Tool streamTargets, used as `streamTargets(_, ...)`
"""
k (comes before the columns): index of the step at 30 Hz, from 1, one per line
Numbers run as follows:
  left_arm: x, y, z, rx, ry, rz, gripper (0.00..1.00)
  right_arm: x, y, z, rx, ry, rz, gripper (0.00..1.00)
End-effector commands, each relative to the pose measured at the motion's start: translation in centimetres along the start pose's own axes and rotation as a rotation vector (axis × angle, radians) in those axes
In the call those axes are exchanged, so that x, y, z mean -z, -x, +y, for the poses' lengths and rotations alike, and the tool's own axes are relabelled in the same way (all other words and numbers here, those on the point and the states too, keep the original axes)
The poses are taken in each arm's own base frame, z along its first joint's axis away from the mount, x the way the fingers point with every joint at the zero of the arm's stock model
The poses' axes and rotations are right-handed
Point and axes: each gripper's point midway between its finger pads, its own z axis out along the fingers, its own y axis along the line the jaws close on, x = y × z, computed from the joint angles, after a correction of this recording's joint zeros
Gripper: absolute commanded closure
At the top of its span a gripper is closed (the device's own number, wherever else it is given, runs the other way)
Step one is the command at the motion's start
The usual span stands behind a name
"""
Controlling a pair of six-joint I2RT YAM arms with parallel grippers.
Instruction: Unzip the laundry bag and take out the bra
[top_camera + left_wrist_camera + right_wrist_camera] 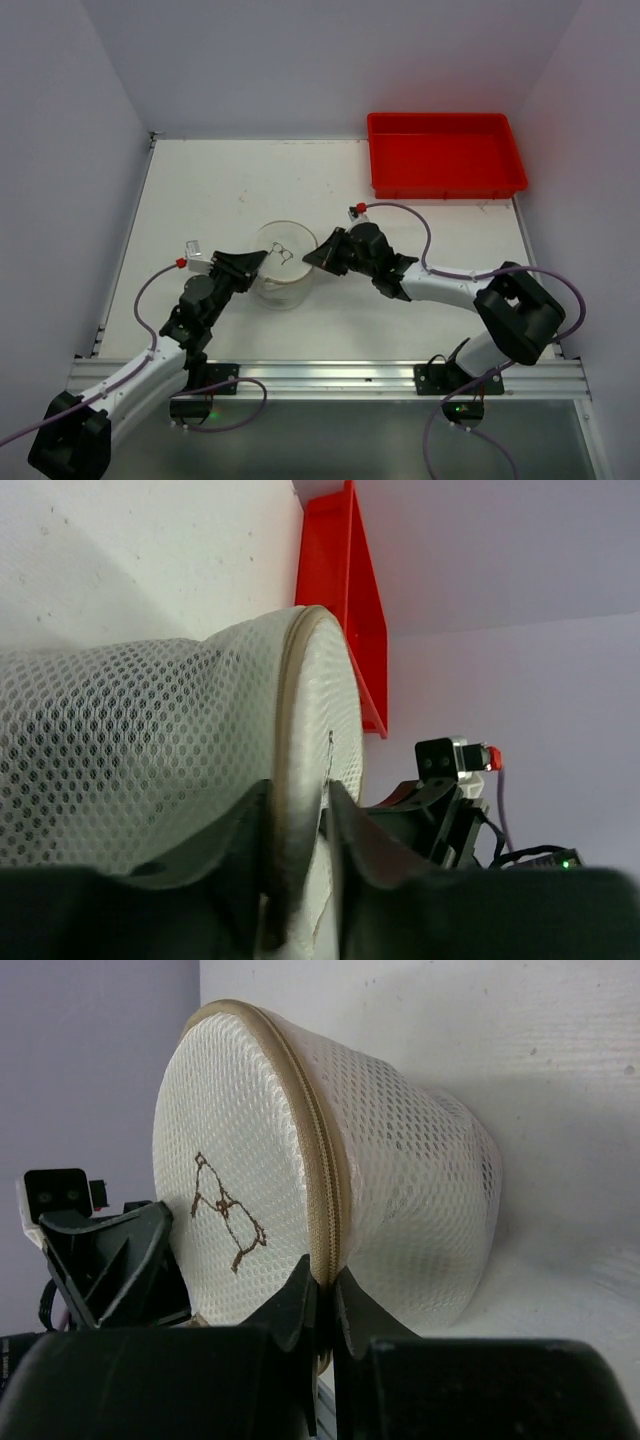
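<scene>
The white mesh laundry bag (281,268) stands mid-table, its flat face with the small line drawing (283,253) turned up. My left gripper (256,263) is at its left side. In the left wrist view it (297,832) is partly open around the bag's tan rim seam (290,710). My right gripper (313,257) is at the bag's right side. In the right wrist view it (325,1292) is shut on the tan zipper (322,1175) at the rim; the drawing (225,1210) is just left of it. The zipper looks closed. The bra is hidden.
A red rectangular tray (445,155) sits at the back right of the white table (200,190) and also shows in the left wrist view (345,600). Grey walls close in the table on the left, back and right.
</scene>
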Motion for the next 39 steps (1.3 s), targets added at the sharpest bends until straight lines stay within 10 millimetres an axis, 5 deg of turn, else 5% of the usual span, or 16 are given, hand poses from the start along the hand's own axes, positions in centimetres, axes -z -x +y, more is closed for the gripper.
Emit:
streamTargets(1, 0.5, 0.1, -1.4, -0.048, -0.051, 0.004, 0.61, 0.8, 0.8, 0.6, 0.096, 0.079, 0.012, 1.0)
streamTargets(3, 0.7, -0.1, -0.5, -0.086, -0.018, 0.015, 0.37, 1.2, 1.2, 0.5, 0.145, 0.096, 0.023, 1.0)
streamTargets(6, 1.1, 0.0, -0.1, -0.146, 0.005, 0.017, 0.18, 1.8, 1.1, 0.6, 0.22, 0.125, 0.075, 1.0)
streamTargets(10, 1.3, 0.2, 0.2, -0.256, 0.033, 0.039, 0.08, 2.6, 0.6, 1.0, 0.322, 0.175, 0.158, 1.0)
streamTargets(16, 1.0, -0.7, 1.9, -0.367, 0.066, 0.173, 0.08, 3.1, 0.6, 1.4, 0.443, 0.192, 0.242, 1.0)
streamTargets(19, 0.6, -1.1, 1.8, -0.377, 0.033, 0.243, 0.12, 3.2, 0.7, 1.8, 0.468, 0.211, 0.269, 1.0)
streamTargets(24, 0.4, -2.8, 0.4, -0.417, -0.066, 0.361, 0.32, 3.0, 1.3, 2.1, 0.497, 0.218, 0.283, 1.0)
streamTargets(30, 0.9, -3.5, -1.2, -0.412, -0.136, 0.403, 0.96, 2.4, 2.4, 1.7, 0.509, 0.162, 0.255, 0.98)
streamTargets(34, 0.8, -2.7, -2.4, -0.368, -0.132, 0.359, 1.0, 3.2, 4.2, 0.9, 0.529, 0.059, 0.157, 0.56)
streamTargets(39, 0.1, -0.7, -3.2, -0.309, -0.083, 0.241, 1.0, 6.3, 6.9, 0.8, 0.54, -0.044, -0.062, 0.42)
